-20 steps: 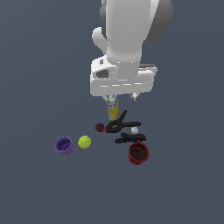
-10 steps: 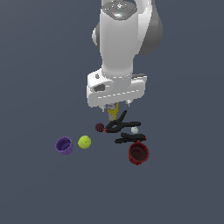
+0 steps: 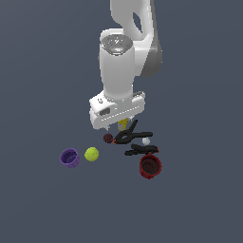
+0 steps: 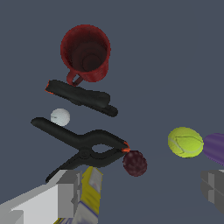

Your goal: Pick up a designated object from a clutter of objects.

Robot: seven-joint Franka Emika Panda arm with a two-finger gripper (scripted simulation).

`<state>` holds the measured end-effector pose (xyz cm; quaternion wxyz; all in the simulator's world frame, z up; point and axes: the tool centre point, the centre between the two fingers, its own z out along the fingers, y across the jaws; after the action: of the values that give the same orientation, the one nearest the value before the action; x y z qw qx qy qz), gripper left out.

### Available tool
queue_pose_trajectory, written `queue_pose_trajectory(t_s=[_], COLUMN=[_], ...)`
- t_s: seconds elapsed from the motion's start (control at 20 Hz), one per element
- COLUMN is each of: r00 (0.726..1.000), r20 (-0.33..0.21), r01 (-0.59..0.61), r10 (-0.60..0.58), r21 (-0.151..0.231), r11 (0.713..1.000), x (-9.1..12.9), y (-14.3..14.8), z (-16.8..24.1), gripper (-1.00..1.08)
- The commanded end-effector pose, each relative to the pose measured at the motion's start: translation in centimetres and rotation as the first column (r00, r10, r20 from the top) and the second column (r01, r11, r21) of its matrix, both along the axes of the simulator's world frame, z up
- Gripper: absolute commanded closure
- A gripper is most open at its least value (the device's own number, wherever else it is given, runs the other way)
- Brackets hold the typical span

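Note:
The small dark maroon ball lies on the floor, also in the wrist view, touching the red tip of a black clamp. My gripper is open and empty, with its fingers wide apart. It hovers above the clutter, and the maroon ball sits just ahead of the gap between the fingers. In the exterior view the white hand hangs above the ball and its fingertips show below it. The yellow box lies by one finger.
A yellow-green ball and a purple cup lie to the exterior view's left of the maroon ball. A second black clamp, a tiny white ball and a dark red cup lie to its right.
The hand has come down toward the clutter and shifted slightly to the exterior view's left. The objects have not moved.

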<state>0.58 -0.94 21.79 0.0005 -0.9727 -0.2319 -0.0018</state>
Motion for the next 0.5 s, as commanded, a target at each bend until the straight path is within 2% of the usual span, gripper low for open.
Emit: queue_pose_trajectory(t_s=[0.0, 0.45], r00=[0.999, 0.971], r20=[0.000, 0.000], r01=[-0.054, -0.241], r10=[0.054, 0.241], r21=[0.000, 0.000], r11=[0.999, 0.971], x=[-0.2, -1.4], y=[-0.6, -2.7], z=[-1.4, -6.1], gripper=[-0.92, -0.92])
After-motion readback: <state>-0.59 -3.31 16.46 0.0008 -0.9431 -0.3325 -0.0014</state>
